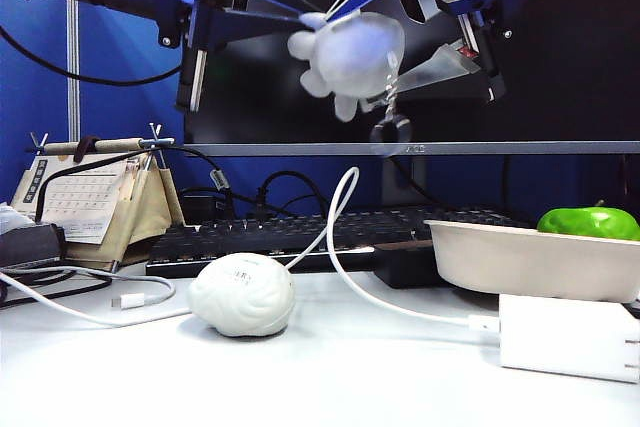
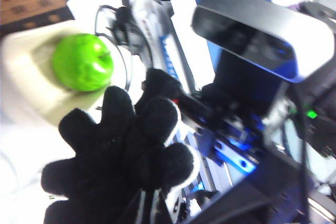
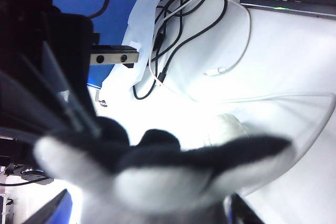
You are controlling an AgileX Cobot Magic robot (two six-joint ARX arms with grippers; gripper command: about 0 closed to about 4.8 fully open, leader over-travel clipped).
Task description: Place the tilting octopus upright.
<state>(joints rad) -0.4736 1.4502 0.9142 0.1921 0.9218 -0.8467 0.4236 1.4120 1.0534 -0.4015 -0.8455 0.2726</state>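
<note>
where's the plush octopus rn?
Exterior view: the small light-gray plush octopus is in the air at top centre, between the left end effector and right end effector, above the white brain-shaped squeeze ball.

An office desk: a black keyboard (image 1: 300, 232) under a monitor (image 1: 400, 47), desk calendar (image 1: 85, 197) at nine o'clock, cables (image 1: 340, 247) across the white counter (image 1: 330, 377).
</note>
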